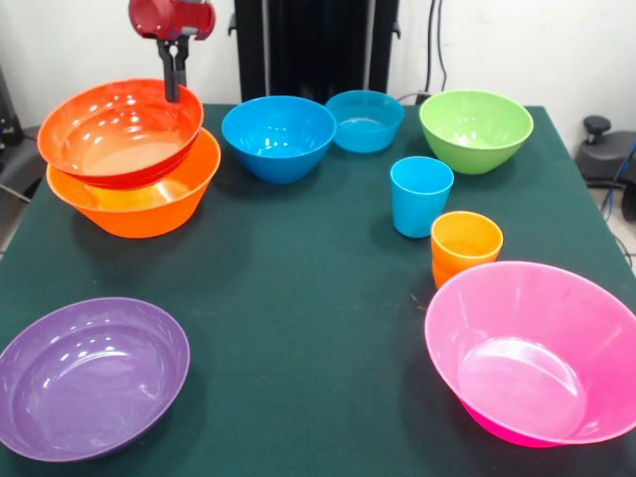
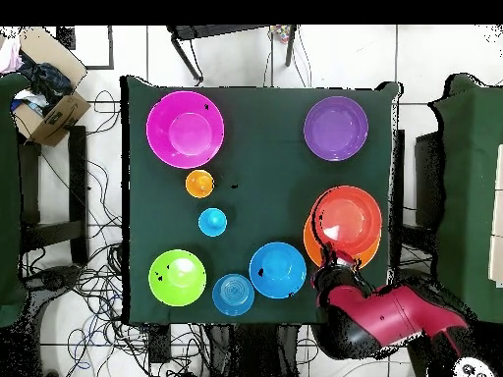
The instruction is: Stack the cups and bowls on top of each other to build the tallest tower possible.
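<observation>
Stacking begun: red-orange bowl [image 1: 119,132] in orange bowl [image 1: 139,204] | gripper [image 1: 173,91] pinching its rim | other bowls, cups unstacked

Front cam sits low across the table [image 1: 298,298] facing the robot; overhead looks straight down, farther back. Both share the tabletop.

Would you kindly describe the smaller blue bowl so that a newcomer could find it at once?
Start in the front view at the green bowl near the table's far edge by the robot's pedestal. Just beside it in that far row, toward the stacked orange bowls, sits the small blue bowl. Its neighbour on the other side, the big blue bowl, is wider, deeper and a stronger blue.
</observation>
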### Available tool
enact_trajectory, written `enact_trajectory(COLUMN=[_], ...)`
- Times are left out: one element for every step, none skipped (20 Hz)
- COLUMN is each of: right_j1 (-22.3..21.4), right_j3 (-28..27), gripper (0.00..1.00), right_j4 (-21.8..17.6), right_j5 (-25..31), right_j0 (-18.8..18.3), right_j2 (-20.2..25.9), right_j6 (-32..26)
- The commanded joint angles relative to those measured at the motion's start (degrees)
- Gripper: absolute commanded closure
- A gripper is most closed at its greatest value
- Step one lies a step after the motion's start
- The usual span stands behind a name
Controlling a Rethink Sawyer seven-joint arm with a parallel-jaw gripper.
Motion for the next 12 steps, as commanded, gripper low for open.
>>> enact_trajectory(right_j1=[3.49, 3.45, 3.28, 3.12, 3.08, 3.09, 3.11, 3.21, 3.17, 3.12, 3.01, 2.86], right_j3=[-4.10, -4.10, -4.20, -4.18, -4.19, -4.20, -4.26, -4.43, -4.42, -4.47, -4.43, -4.36], gripper=[1.00, 1.00, 1.00, 1.00, 1.00, 1.00, 1.00, 1.00, 1.00, 1.00, 1.00, 1.00], right_j4=[-5.20, -5.17, -5.33, -5.33, -5.21, -5.13, -5.15, -5.23, -5.18, -5.23, -5.12, -5.03], right_j5=[-0.63, -0.70, -0.96, -0.99, -0.84, -0.72, -0.67, -0.67, -0.71, -0.78, -0.78, -0.72], right_j0=[2.19, 2.37, 3.17, 3.29, 3.40, 3.31, 3.33, 3.51, 3.32, 3.39, 3.29, 3.15], right_j2=[-2.32, -2.63, -3.36, -3.55, -3.69, -3.67, -3.74, -4.01, -3.95, -4.09, -4.03, -3.89], right_j6=[3.93, 4.11, 4.58, 4.55, 4.49, 4.29, 4.10, 4.10, 3.92, 3.86, 3.70, 3.45])
